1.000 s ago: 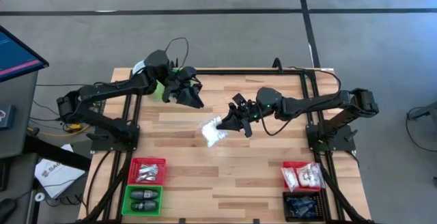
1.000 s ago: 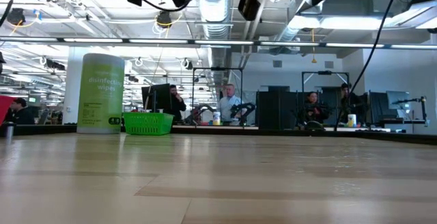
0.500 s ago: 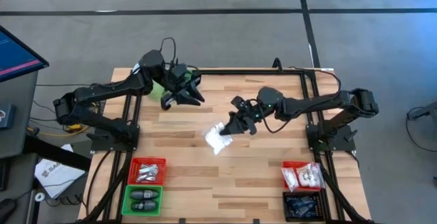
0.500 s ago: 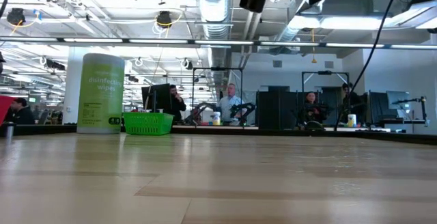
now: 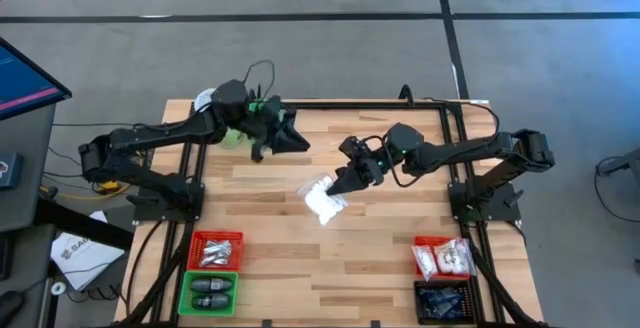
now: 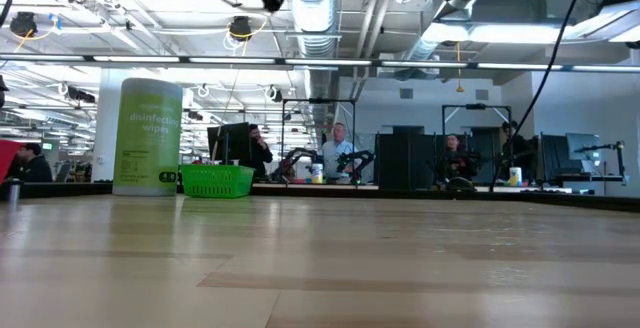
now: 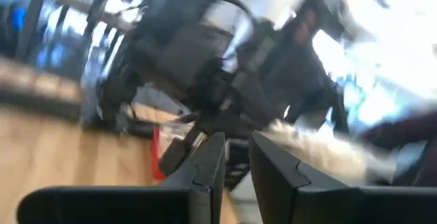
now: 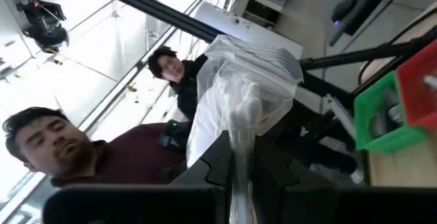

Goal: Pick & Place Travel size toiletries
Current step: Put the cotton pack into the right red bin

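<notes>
We logged 1 crinkly white plastic sachet [image 5: 322,198], pinched in the right gripper [image 5: 343,183] and lifted for carrying binward; left gripper [image 5: 296,144] nearly closed, empty.

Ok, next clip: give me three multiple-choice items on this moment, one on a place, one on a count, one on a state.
1. Where is the white crinkly sachet?
A. in the green bin
B. pinched in the right gripper, above mid-table
C. in the left gripper

2. How many bins stand along the table's near edge?
A. two
B. three
C. four

3. The left gripper is:
A. holding nothing
B. holding a black oval piece
C. inside the red bin

Key: 1 B, the right wrist view shows the fingers shut on it. 2 C, the high view shows two at each corner. 3 A, nothing lies between its fingers.
</notes>
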Available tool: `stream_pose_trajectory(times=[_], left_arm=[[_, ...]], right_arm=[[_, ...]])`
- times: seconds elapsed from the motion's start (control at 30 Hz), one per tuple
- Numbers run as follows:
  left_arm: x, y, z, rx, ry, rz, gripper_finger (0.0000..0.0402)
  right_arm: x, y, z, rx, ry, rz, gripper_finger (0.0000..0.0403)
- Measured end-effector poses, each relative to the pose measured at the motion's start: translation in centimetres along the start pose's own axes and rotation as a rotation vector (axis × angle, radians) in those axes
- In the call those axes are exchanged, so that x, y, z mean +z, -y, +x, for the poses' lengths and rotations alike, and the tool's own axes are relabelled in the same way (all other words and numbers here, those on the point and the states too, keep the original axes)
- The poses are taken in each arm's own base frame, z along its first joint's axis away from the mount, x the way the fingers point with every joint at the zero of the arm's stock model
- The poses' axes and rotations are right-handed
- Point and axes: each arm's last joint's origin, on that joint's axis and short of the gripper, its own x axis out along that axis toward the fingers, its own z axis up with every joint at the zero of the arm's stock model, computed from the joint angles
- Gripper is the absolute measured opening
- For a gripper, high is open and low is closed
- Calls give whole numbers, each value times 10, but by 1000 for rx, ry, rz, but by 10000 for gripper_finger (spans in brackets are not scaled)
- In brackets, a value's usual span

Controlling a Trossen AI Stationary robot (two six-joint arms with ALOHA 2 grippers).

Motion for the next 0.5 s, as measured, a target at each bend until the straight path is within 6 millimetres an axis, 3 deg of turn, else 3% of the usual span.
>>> stream_pose_trajectory(times=[0.23, 0.5], left_arm=[[-1, -5, -8, -103, -82, -323, 52], [-4, 2, -2, -158, -126, -353, 28]], right_arm=[[1, 6, -2, -57, -2, -199, 21], [-4, 22, -4, -208, -39, -323, 16]])
